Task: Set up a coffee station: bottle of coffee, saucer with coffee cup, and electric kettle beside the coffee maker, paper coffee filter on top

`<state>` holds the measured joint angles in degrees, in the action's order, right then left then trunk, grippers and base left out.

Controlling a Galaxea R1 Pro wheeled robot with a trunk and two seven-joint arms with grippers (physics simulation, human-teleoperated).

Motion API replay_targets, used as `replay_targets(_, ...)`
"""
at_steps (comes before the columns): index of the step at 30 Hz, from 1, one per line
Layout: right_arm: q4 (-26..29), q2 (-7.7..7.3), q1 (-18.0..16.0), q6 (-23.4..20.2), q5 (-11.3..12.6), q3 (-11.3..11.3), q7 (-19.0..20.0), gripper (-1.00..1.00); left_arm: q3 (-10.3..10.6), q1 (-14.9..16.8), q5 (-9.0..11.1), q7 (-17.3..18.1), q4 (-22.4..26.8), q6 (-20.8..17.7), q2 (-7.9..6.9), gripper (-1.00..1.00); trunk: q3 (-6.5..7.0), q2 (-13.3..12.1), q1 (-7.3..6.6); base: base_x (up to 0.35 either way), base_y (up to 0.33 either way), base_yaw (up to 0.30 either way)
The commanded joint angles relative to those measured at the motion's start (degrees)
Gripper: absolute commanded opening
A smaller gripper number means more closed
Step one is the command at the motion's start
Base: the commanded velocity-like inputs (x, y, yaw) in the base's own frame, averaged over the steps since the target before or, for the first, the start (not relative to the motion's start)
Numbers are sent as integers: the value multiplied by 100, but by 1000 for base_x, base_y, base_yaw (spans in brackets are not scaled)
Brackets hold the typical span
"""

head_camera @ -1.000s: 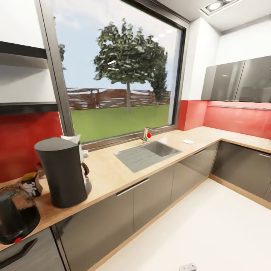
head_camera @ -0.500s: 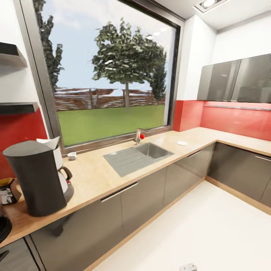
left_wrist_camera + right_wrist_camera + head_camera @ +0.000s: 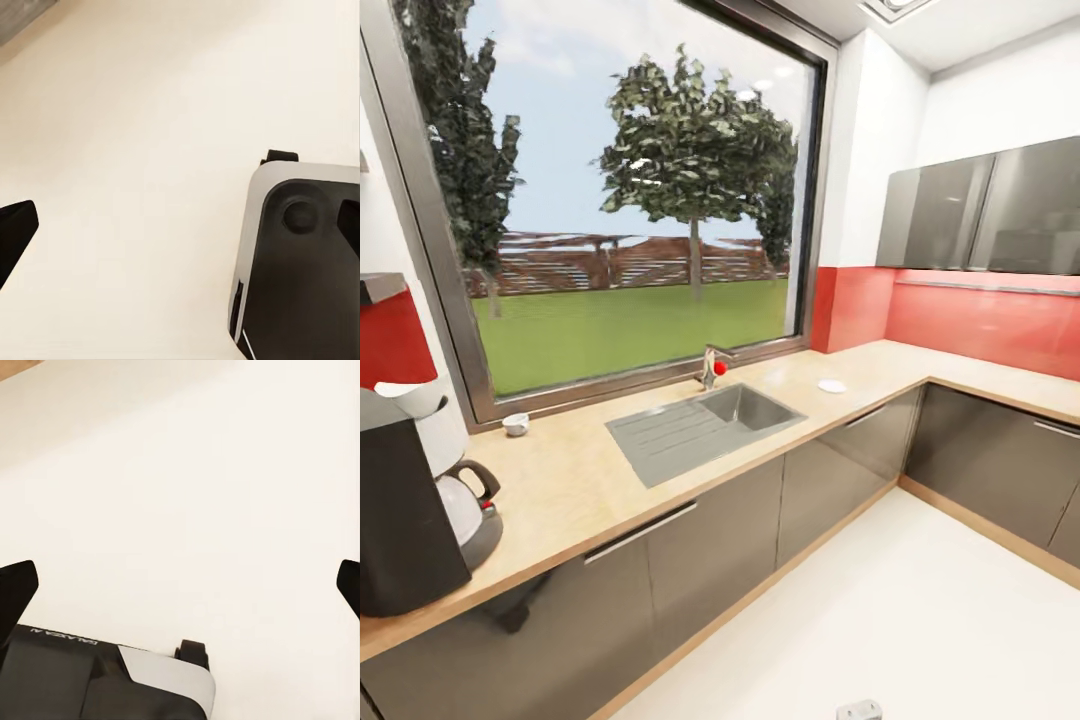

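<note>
A: Progress so far? The coffee maker (image 3: 405,510) stands on the kitchen countertop (image 3: 575,485), perhaps with a paper filter on top.

B: Coffee cup (image 3: 515,424) sits by the window; saucer (image 3: 831,385) lies well apart, beyond the sink (image 3: 700,425). Those remain.

A: Grippers?

B: Left gripper (image 3: 180,232) and right gripper (image 3: 180,589) both spread wide, empty, over the floor (image 3: 187,472).

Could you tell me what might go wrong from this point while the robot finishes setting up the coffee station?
The saucer lies far along the countertop past the sink, while the cup sits by the window; fetching each risks bumping the faucet. The coffee maker stands near the counter's front edge, so a nudge might tip it off.
</note>
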<state>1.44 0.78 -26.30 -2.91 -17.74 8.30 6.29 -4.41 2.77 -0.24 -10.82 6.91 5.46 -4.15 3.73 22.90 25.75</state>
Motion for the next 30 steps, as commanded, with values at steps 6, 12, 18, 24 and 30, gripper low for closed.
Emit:
replay_targets(6, 14, 1, 2, -28, -54, 49, 22, 100, -42, 3, -2, 1, -6, 26, 2, 100, -2, 3, 4, 221, -270, 57)
replay_targets(12, 14, 1, 2, -28, -54, 49, 22, 100, -42, 4, -2, 1, -6, 26, 4, 100, -2, 3, 4, 217, -270, 252)
replay_targets(18, 14, 1, 2, -32, -54, 49, 20, 100, -42, 4, -2, 1, -6, 26, 9, 100, -2, 3, 4, 217, -270, 275)
replay_targets(24, 14, 1, 2, -28, -54, 49, 16, 100, -42, 4, -2, 1, -6, 26, 11, 100, -2, 3, 4, 194, -273, 277)
replay_targets(30, 14, 1, 2, -32, -54, 49, 13, 100, -42, 4, -2, 1, -6, 26, 8, 100, -2, 3, 4, 165, -286, 277)
